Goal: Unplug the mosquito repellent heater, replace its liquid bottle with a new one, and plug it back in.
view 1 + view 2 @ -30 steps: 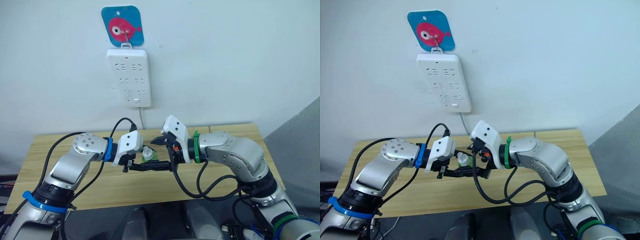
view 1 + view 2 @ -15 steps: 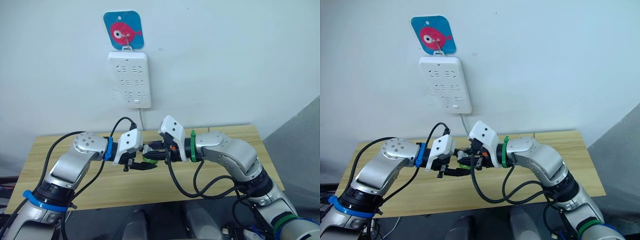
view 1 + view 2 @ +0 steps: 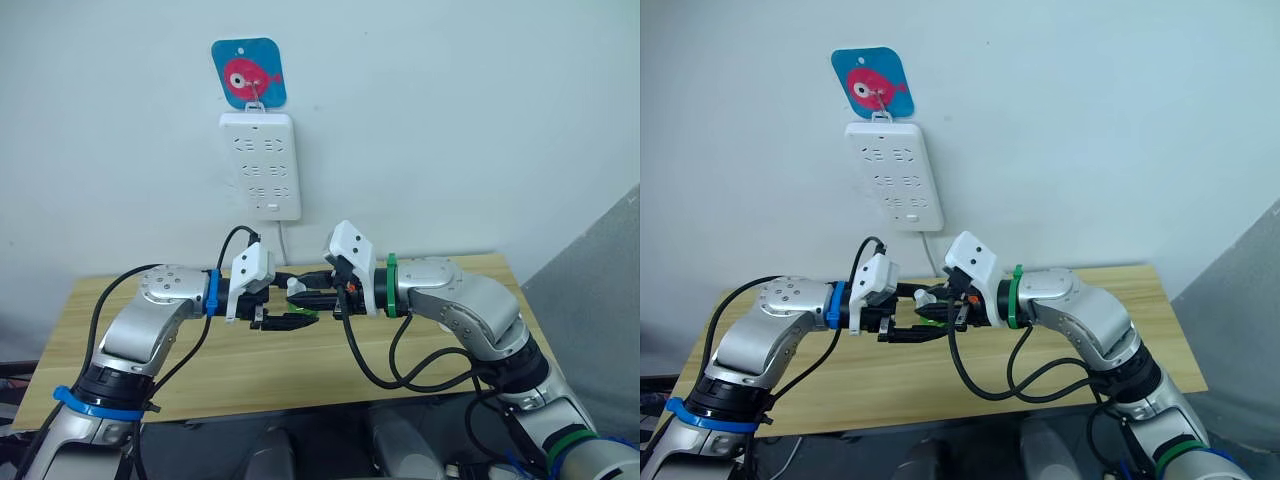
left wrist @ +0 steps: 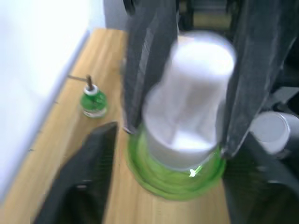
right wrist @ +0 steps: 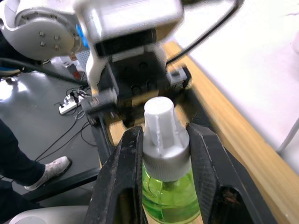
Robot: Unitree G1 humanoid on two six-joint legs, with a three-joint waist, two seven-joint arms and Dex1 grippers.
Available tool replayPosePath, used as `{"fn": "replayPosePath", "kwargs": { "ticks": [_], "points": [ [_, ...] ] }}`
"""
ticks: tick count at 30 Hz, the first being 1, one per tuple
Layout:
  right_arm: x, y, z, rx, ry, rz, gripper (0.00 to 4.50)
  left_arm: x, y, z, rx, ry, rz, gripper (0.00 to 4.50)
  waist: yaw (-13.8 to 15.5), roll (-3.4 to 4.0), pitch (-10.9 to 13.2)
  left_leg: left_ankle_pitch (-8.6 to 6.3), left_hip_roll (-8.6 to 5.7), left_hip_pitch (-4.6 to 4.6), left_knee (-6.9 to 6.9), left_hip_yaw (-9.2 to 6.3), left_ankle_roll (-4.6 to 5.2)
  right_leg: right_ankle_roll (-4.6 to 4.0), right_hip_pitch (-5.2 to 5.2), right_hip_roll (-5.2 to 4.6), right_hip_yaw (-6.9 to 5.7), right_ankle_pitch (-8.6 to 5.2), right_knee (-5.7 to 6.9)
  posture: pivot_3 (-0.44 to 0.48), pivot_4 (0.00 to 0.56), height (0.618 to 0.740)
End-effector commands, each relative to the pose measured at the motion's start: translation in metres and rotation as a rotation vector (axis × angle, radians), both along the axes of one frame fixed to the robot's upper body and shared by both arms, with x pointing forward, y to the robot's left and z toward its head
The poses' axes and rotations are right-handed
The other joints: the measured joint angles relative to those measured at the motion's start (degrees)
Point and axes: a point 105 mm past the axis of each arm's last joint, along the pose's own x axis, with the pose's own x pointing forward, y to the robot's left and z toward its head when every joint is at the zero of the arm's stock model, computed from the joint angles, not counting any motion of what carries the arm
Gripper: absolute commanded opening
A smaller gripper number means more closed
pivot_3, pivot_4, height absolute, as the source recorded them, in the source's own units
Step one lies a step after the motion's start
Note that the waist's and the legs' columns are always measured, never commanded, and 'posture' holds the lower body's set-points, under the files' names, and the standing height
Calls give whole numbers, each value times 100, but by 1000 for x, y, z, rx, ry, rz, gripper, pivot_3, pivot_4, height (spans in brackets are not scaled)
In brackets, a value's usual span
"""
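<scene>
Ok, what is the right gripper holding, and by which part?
The right gripper holds a green liquid bottle with a white cap, pinched at its neck below the cap.

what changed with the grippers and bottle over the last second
Both grippers rose from low over the table to higher above it, lifting the green bottle, capped white, between them. The right gripper closed on it. The spare bottle stayed put on the table.

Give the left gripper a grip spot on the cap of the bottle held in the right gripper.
Take the white cap by its narrow ribbed tip, coming from the side, across the axis of the bottle. The right gripper clamps the wider grey collar from both sides, leaving just the tip free; the open left gripper faces it.
</scene>
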Motion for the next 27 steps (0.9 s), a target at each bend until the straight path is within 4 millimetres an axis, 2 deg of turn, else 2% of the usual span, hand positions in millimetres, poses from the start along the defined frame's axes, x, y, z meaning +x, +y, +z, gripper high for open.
{"fn": "replayPosePath", "kwargs": {
  "ticks": [1,9,20,27],
  "points": [
    [-1,-1,13,52,-35,15,1015,5,9,6,17,-70,16,4475,-5,-2,-39,0,0,0,-1,0,0,0,0,0,0,0,0,-150,72,740],
    [1,-9,29,132,-35,-5,1015,-3,15,0,-14,45,30,4500,-14,0,-108,0,-2,0,-2,-5,0,-1,1,2,-1,0,0,-148,56,740],
    [-3,-14,34,166,-2,30,1015,0,-5,31,-164,94,5,4500,-32,2,-258,0,-7,1,0,-10,0,-1,7,4,-3,0,0,-148,40,740],
    [-5,-15,35,170,3,48,1015,-6,-10,31,-145,113,-48,4500,-147,24,-306,0,-10,4,-3,-12,1,-4,7,9,-4,-2,1,-148,41,740]
  ]
}}
